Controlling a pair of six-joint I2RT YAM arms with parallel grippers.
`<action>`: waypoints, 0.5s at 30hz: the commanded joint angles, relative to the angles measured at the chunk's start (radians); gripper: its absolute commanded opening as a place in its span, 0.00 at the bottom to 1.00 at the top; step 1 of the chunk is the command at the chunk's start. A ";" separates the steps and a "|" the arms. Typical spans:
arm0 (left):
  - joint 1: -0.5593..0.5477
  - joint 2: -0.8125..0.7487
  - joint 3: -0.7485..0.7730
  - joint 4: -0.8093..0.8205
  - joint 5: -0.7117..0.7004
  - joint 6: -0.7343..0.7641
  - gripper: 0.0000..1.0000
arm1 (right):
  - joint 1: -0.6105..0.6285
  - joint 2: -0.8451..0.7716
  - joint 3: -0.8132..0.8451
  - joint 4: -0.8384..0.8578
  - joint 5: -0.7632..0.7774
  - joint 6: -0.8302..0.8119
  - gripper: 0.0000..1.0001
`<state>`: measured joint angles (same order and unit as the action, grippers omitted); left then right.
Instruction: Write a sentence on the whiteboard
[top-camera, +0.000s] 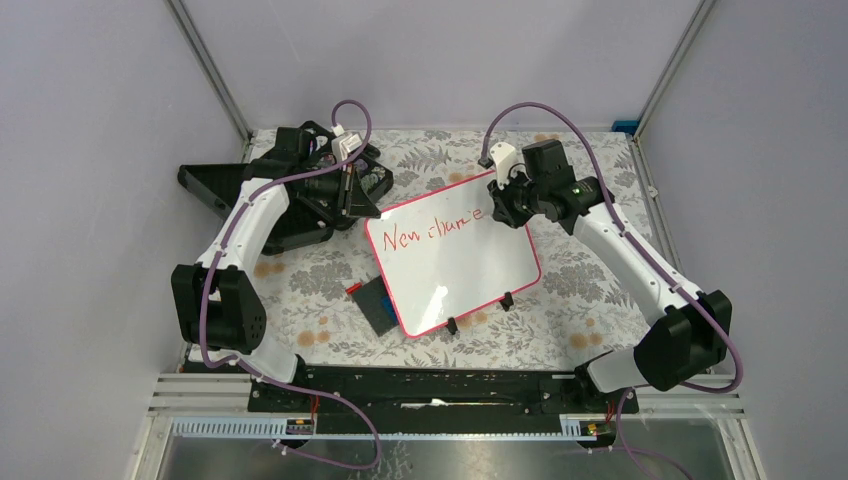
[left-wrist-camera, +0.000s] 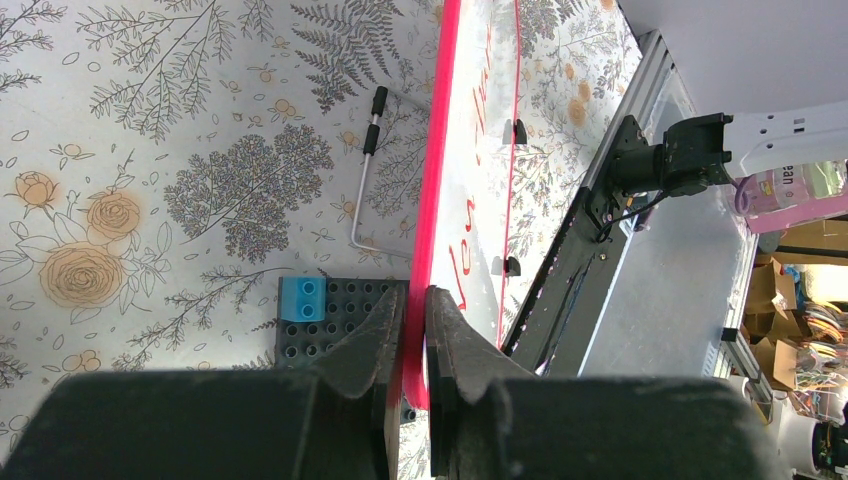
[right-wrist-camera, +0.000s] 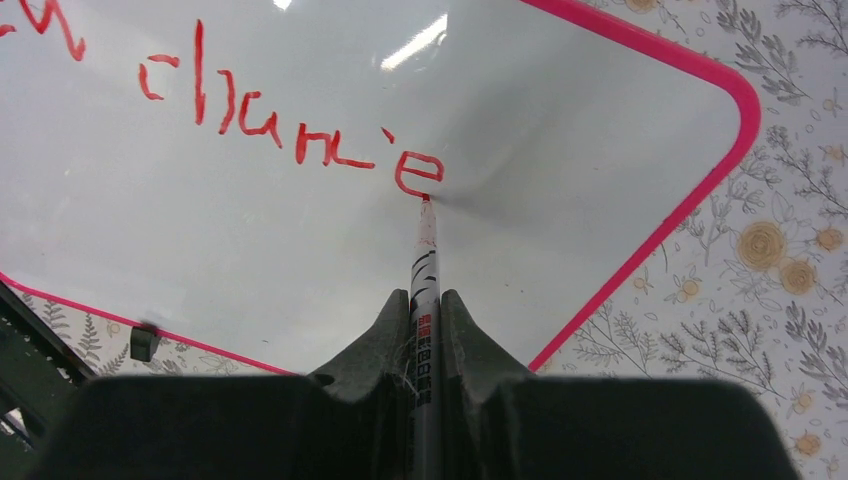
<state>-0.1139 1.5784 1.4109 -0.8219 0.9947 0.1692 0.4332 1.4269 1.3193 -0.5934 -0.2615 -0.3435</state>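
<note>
Overhead and wrist views of a two-arm writing set-up. The whiteboard (top-camera: 455, 270) stands near the middle of the floral tablecloth (top-camera: 590, 290), between the two arms and turned at an angle to the table edges, with its two black clip feet (top-camera: 452, 325) on the near side. The left gripper (left-wrist-camera: 413, 292) is pressed together on the board's pink-red frame at the far-left corner, one finger on each face of the edge. The right gripper (right-wrist-camera: 422, 297) pinches a marker (right-wrist-camera: 424, 255) lengthwise between its fingers; the red tip touches the glossy surface at the foot of the last letter. The sentence (top-camera: 440, 228) so far runs in a single red line along the far edge of the board (it reads roughly "New chime", the letters uneven). A dark grey studded plate (left-wrist-camera: 340, 315) carrying a blue block (left-wrist-camera: 303, 298) sits at the board's near-left edge, partly hidden by it in the overhead view. A thin bent rod (left-wrist-camera: 372, 135) with a black grip props the board up from behind.
</note>
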 joint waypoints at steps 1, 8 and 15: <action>-0.029 0.020 0.002 -0.008 -0.023 0.018 0.00 | -0.030 -0.031 0.004 0.006 0.028 -0.020 0.00; -0.030 0.020 0.000 -0.009 -0.026 0.018 0.00 | -0.062 -0.040 0.043 0.005 -0.021 -0.001 0.00; -0.030 0.019 -0.001 -0.008 -0.026 0.018 0.00 | -0.088 -0.015 0.064 0.011 -0.018 -0.001 0.00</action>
<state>-0.1146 1.5787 1.4109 -0.8219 0.9943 0.1692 0.3569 1.4254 1.3285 -0.5934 -0.2565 -0.3466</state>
